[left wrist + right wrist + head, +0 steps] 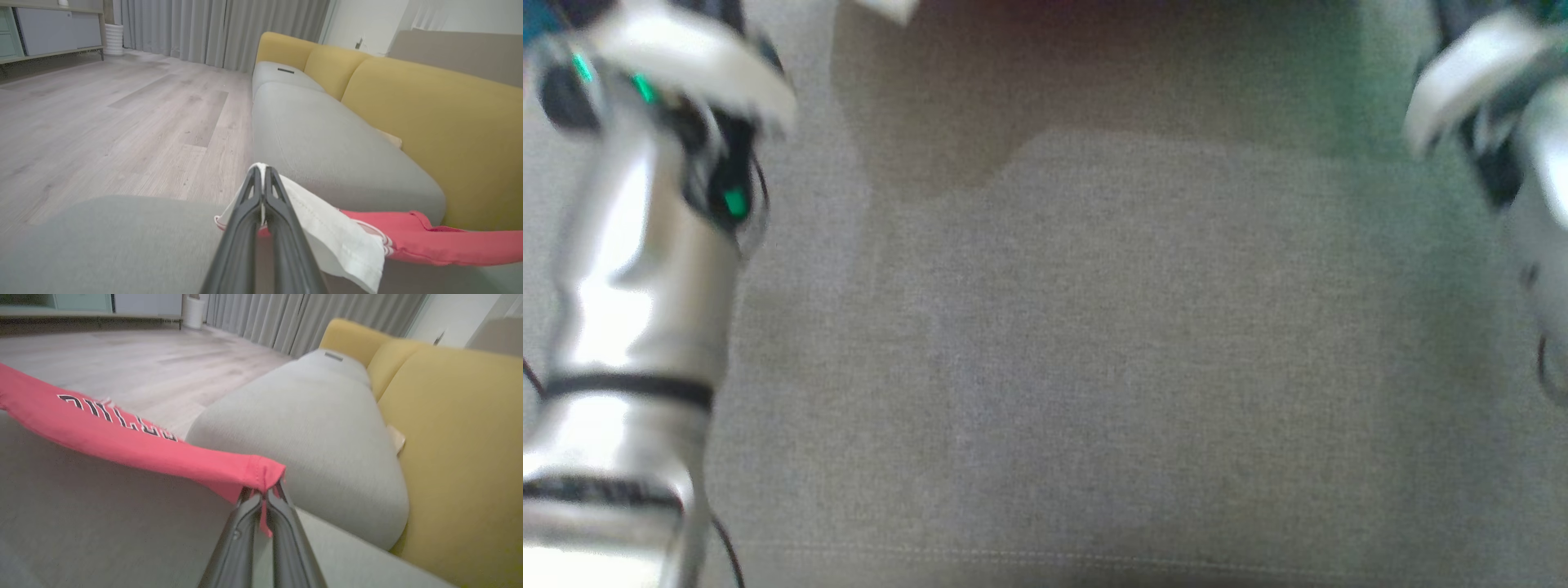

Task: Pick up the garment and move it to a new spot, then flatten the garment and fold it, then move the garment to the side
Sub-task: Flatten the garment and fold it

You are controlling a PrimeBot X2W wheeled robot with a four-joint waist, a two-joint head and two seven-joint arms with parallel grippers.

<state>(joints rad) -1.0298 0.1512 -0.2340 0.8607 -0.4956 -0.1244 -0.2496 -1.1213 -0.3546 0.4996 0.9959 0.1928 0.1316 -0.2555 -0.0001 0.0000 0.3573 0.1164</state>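
Left gripper [262,176] pressed together on white hem of red jersey [433,241]; right gripper [263,494] pinching red corner. Jersey stretched between them over grey seat cushion [1094,343]. Yellow backrest [449,134] along one edge, wood floor [102,122] past other.

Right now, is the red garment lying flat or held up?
Held up: the left gripper and right gripper each pinch an end, and the red garment stretches taut above the grey cushion.
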